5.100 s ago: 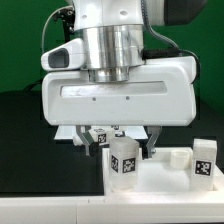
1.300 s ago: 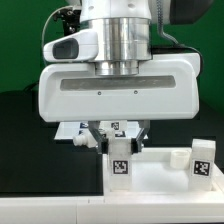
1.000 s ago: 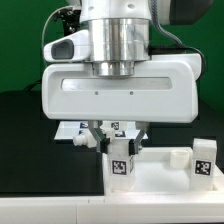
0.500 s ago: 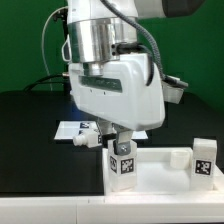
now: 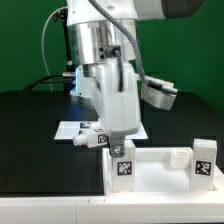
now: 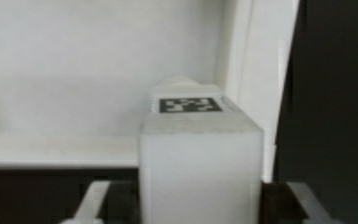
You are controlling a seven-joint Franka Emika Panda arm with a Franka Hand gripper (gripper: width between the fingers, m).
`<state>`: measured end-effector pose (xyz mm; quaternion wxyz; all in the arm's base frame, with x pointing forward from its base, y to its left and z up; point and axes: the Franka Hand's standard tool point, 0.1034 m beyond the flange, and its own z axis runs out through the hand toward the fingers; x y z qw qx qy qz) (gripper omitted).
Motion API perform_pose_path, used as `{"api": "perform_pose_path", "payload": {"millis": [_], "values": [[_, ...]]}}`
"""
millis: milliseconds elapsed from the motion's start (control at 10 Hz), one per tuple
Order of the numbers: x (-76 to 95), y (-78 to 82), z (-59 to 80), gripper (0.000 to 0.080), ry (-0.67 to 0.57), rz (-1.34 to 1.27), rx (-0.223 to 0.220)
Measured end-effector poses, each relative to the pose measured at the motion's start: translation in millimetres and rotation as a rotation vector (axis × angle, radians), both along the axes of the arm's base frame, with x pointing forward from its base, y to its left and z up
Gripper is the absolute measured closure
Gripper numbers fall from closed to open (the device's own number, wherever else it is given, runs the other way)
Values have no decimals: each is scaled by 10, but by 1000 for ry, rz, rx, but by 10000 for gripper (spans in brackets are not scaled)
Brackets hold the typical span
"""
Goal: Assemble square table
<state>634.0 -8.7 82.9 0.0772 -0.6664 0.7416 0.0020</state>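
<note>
My gripper (image 5: 122, 150) is shut on a white tagged leg (image 5: 124, 166) and holds it upright on the near corner of the white square tabletop (image 5: 160, 178), at the exterior view's left. In the wrist view the leg (image 6: 202, 140) fills the gap between my fingers (image 6: 101, 200), with the tabletop (image 6: 69, 90) behind it. A second tagged leg (image 5: 204, 160) stands upright at the tabletop's corner on the exterior view's right. Another tagged leg (image 5: 91, 137) lies behind my gripper.
The marker board (image 5: 66, 130) lies on the black table behind the tabletop, under the lying leg. A low white round socket rises at the tabletop's back edge. A green wall stands behind the arm.
My gripper has turned about its vertical axis with the leg in it, from broadside to edge-on in the exterior view. The leg stays on the same corner.
</note>
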Motion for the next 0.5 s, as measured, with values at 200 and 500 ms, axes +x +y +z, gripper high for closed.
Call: {"api": "perform_pose_path", "payload": {"millis": [200, 500], "values": [[1, 5, 1, 509, 5, -21, 4], [22, 43, -23, 305, -37, 207, -50]]}}
